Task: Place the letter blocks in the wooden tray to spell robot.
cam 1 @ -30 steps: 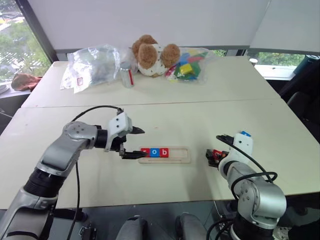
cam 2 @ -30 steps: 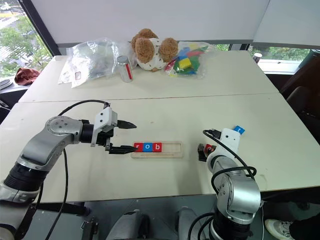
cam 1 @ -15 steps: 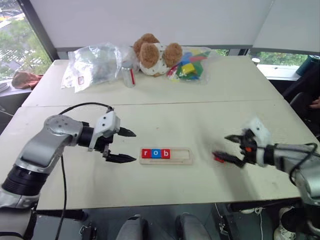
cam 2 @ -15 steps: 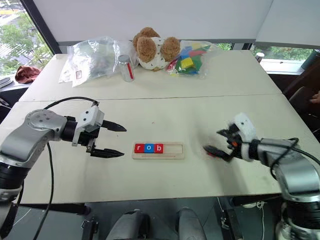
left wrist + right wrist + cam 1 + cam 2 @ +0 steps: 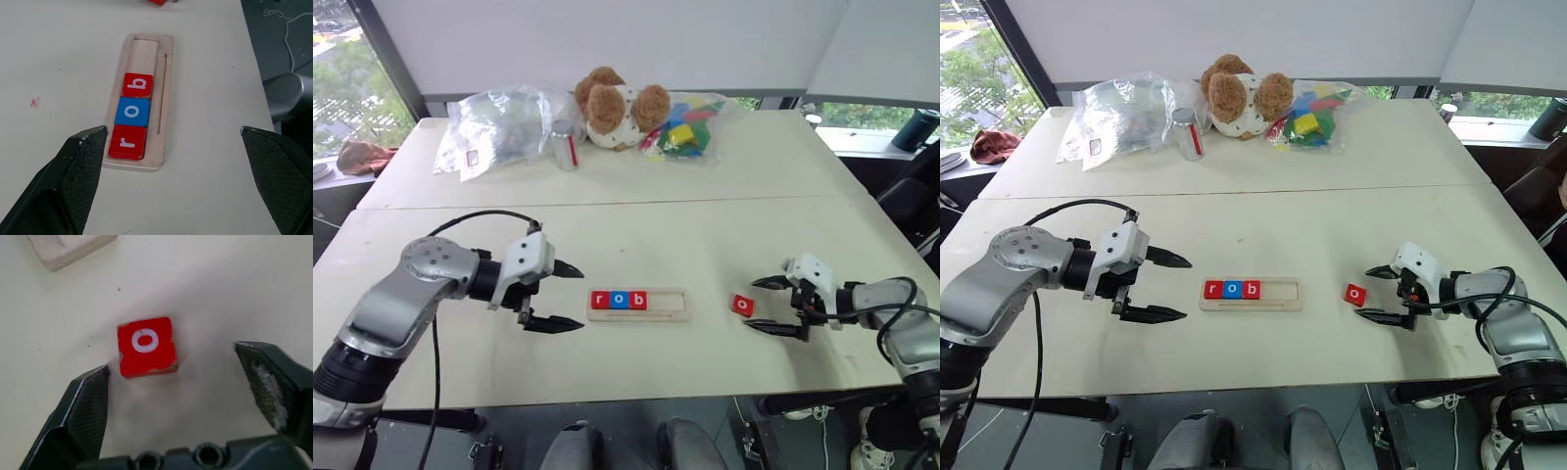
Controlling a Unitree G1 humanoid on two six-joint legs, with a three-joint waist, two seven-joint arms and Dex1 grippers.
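Fetching second o: right gripper (image 5: 1378,296) jaws apart beside red o tile (image 5: 1355,293), right of tray (image 5: 1273,294); left gripper (image 5: 1168,286) apart. Next: straddle, clamp.

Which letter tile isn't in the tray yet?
The red o tile, lying alone on the table by the right gripper. The r, blue o and b tiles sit in the wooden tray.

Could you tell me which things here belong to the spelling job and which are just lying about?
Job:
tray
r tile, blue o tile, b tile, all in the tray
red o tile, loose on the table

Lying about:
teddy bear
bagged blocks
plastic bag
jar
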